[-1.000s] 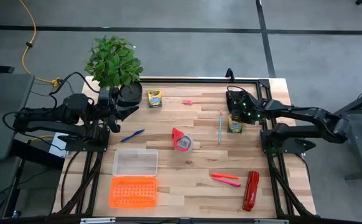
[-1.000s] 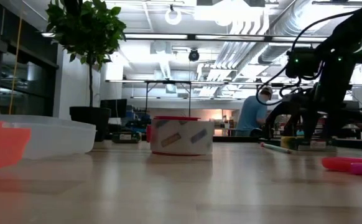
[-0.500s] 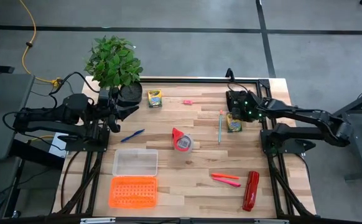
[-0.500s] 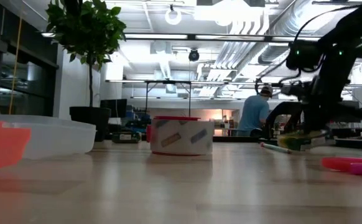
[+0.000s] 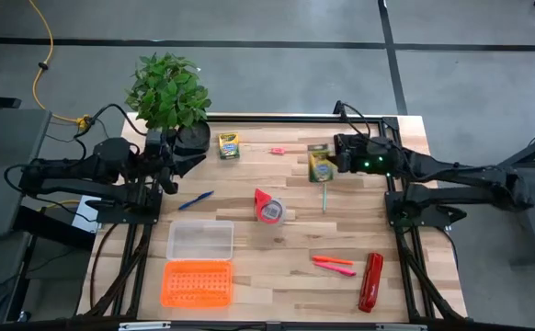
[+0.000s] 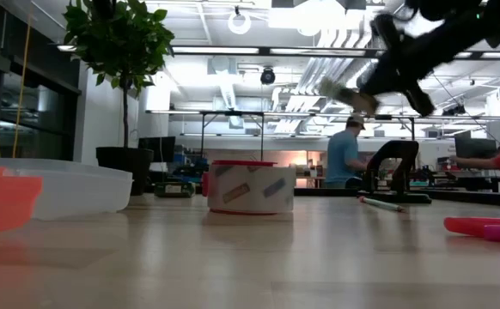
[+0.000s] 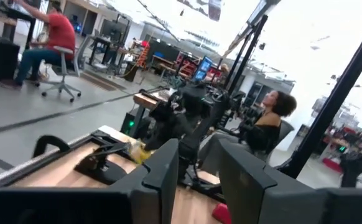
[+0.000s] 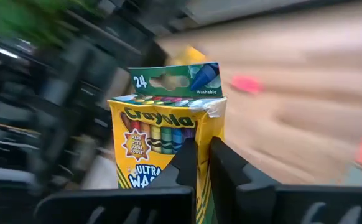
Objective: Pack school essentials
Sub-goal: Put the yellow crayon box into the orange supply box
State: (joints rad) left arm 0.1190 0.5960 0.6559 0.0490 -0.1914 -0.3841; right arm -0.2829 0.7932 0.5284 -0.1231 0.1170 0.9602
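My right gripper (image 5: 334, 165) is shut on a yellow-green crayon box (image 5: 320, 165), held high over the table's far right part; the low view shows it well above the tabletop (image 6: 379, 73). A second crayon box (image 5: 228, 144) lies flat at the far edge. The blue pen (image 5: 196, 199), teal pencil (image 5: 324, 191), pink-red markers (image 5: 334, 265) and a tiny pink piece (image 5: 278, 150) lie on the wood. My left gripper (image 5: 174, 162) waits by the plant pot, open and with nothing in it (image 7: 206, 177). My right gripper pinches the crayon box between its two fingers (image 8: 186, 163) at the lower part of one long side edge (image 8: 202, 155). The fingers reach in about level from the table's right side. The box is lifted clear of the table, its printed face toward the overhead camera.
A red tape roll (image 5: 269, 207) stands mid-table. A clear lidded case (image 5: 199, 240) and an orange tray (image 5: 198, 282) sit at the near left. A long red stapler (image 5: 370, 281) lies near right. A potted plant (image 5: 168, 92) stands at the far left corner.
My right gripper has shut on the crayon box that lay on the table by the pencil, lifted it clear and carried it up and toward the table's left, tipping from pointing down to about level. The pencil has stayed where it was.
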